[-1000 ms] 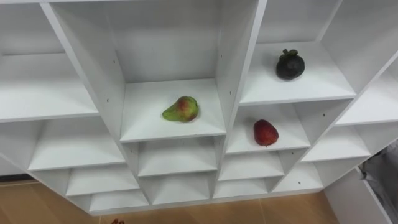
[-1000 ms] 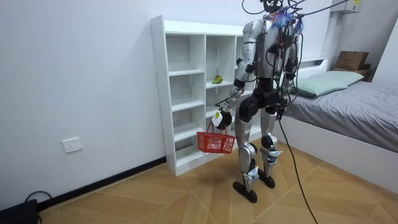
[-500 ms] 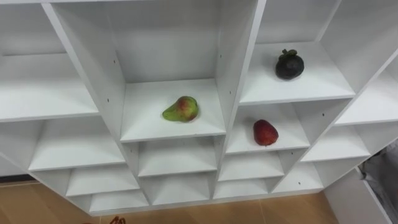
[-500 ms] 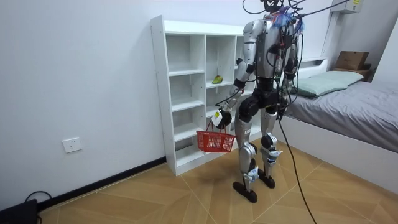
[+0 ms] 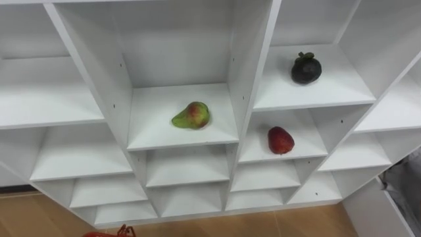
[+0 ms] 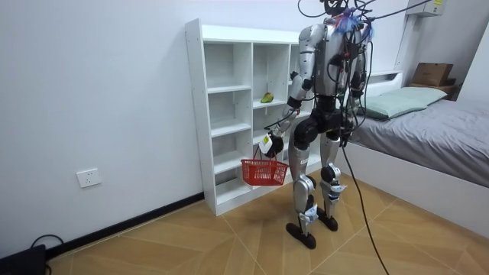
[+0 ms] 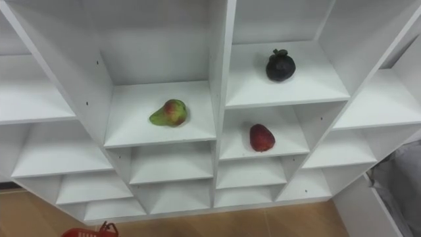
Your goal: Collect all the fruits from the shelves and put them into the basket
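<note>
While the robot faces the closet (image 6: 195,114), its left hand (image 6: 269,144) grips the red basket (image 6: 265,174) with curled fingers.

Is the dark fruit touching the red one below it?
Apart. In the left eye view the dark fruit sits on a shelf board that separates it from the red fruit below.

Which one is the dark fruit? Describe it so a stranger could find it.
Start at the tall white cubby shelf unit. In the column right of the green-red pear, look one cubby above the shiny red fruit. There sits a round near-black fruit with a leafy cap, the only dark one.
</note>
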Available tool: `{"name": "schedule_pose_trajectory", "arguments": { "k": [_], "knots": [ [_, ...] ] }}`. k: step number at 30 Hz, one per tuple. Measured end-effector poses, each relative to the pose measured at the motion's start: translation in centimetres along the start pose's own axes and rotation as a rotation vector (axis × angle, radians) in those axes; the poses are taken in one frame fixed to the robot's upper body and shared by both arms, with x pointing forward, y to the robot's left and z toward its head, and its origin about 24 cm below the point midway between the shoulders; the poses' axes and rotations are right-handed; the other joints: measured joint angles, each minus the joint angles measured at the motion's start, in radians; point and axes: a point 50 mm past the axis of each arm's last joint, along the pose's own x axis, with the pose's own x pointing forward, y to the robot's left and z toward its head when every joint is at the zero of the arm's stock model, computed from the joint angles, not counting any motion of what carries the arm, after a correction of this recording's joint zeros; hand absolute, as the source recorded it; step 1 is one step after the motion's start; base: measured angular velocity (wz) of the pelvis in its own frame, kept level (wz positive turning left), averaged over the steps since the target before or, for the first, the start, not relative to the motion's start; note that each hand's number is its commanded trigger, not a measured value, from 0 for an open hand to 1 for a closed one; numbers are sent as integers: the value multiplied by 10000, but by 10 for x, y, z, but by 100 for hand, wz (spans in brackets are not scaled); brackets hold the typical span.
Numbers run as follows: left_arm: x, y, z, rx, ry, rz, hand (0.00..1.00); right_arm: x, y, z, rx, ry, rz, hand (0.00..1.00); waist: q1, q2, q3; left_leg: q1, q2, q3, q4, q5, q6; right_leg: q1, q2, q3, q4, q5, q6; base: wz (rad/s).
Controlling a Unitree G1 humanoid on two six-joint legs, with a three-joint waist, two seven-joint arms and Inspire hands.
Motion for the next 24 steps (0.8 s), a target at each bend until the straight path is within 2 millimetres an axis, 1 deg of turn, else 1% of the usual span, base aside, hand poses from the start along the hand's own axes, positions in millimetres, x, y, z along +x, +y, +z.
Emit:
{"name": "schedule_pose_trajectory", "arguments": {
  "k": [6, 10, 12, 14, 15, 17, 18, 19, 20, 24],
  "knots": [
    [0, -1, 2, -5, -100, -38, 100, 1, 1, 7, -259, -334, -11, 0, -19, -19, 13, 40, 4, 39, 0, 0, 0, 3, 0, 42, 4, -1, 1, -2],
    [0, -1, 3, -1, -244, -63, 100, 0, 0, 12, -250, -770, -317, 0, -30, -25, 14, 36, 6, 55, -1, -1, 0, -17, 0, 53, -12, -2, 3, 0],
    [0, -1, 5, -6, -306, -76, 100, -2, 0, 21, -487, -1338, -370, 0, -37, -49, 17, 36, 9, 97, -1, 0, 0, -27, 4, 76, -2, -1, 2, -4],
    [1, -1, 8, -30, -450, -111, 100, -5, 2, 36, -728, -2229, -433, 0, -36, -41, 17, 58, 14, 171, -1, 0, 0, -33, 14, 157, 43, 10, 4, -8],
    [1, -1, 8, -39, -503, -113, 100, -6, 2, 41, -797, -2468, -431, 0, -28, -41, 18, 72, 18, 213, -1, 0, 0, -37, 19, 191, 56, 11, 3, -14],
    [1, 0, 11, -53, -666, -226, 100, -15, 4, 60, -1038, -3685, -468, 0, -37, -44, 14, 81, 20, 267, -3, 0, 0, -113, 20, 285, 134, 10, 5, -13],
    [1, 0, 12, -58, -717, -248, 100, -18, 4, 65, -1164, -4032, -493, 0, -35, -44, 14, 63, 20, 285, -6, 0, 0, -150, 25, 320, 141, 10, 4, -11],
    [1, -1, 14, -36, -819, -288, 100, -25, 6, 74, -1451, -4717, -570, 0, -39, -45, 17, 45, 23, 307, -6, 0, 0, -180, 35, 365, 143, 16, 4, -9],
    [1, -1, 15, 6, -868, -346, 100, -30, 7, 81, -1666, -5226, -658, 0, -43, -49, 14, 62, 22, 327, -6, -1, 0, -174, 36, 389, 142, 18, 7, -8],
    [0, -3, 17, 69, -1002, -516, 100, -41, 7, 96, -1739, -6186, -1013, 0, -38, -45, 16, 92, 37, 433, -13, -3, -1, -183, 55, 468, 138, 47, 16, -7]
  ]
}}
